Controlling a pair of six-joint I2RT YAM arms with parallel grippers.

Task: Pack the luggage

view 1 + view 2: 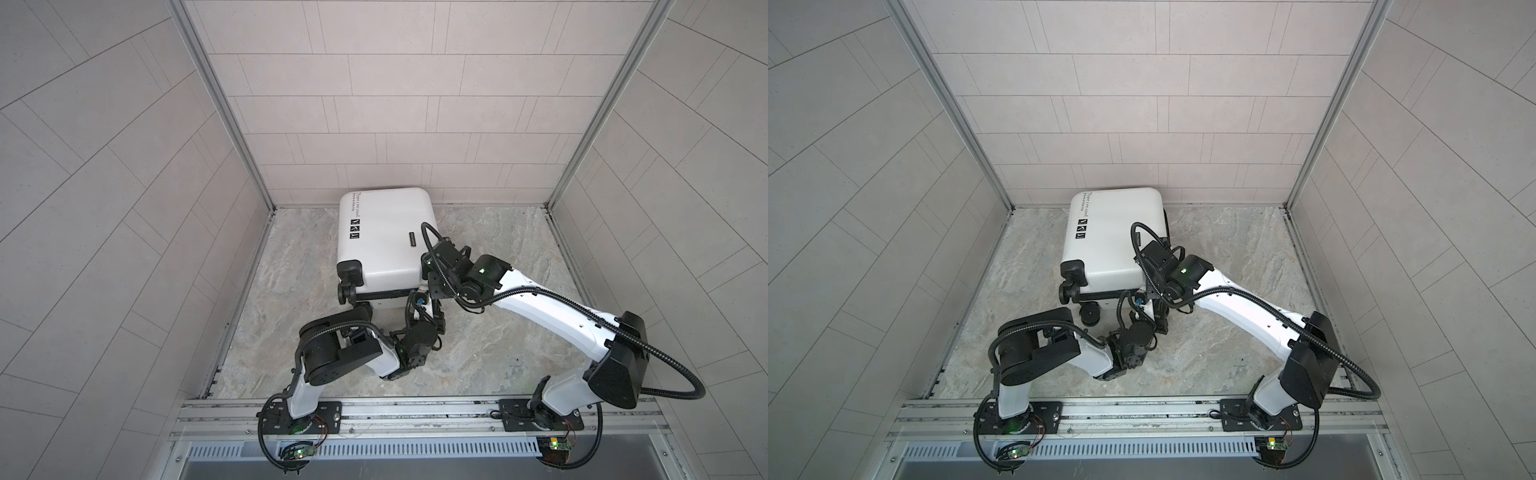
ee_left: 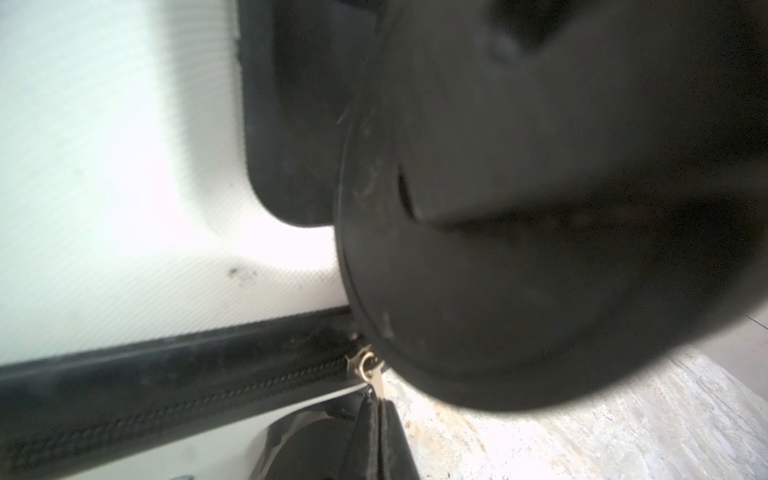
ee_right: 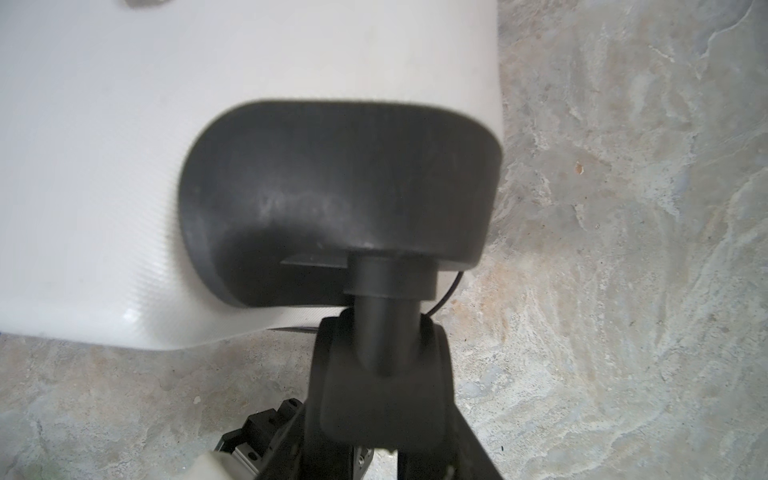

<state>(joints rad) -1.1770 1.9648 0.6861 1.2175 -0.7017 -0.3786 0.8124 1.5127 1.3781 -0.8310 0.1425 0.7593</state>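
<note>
Since the small white hard-shell suitcase (image 1: 382,232) lies closed at centre frame on the marbled grey tabletop (image 1: 498,332), packing looks done. Zipping seems unfinished, the left pincer (image 2: 374,411) clenched on the metal zipper pull (image 2: 368,365), the right pincer (image 3: 382,415) apparently grasping a black caster wheel (image 3: 386,286).

The white-and-black left arm (image 1: 384,359) is folded tight at the elbow near its base, its wrist low and pointing forward. The left gripper (image 2: 376,411) has its jaws pinched on a small brass zipper pull (image 2: 375,380). The white-and-black right arm (image 1: 552,305) stretches forward and inward, wrist bent down. The right gripper (image 3: 382,415) has its jaws clasped around a black caster wheel (image 3: 382,365).
</note>
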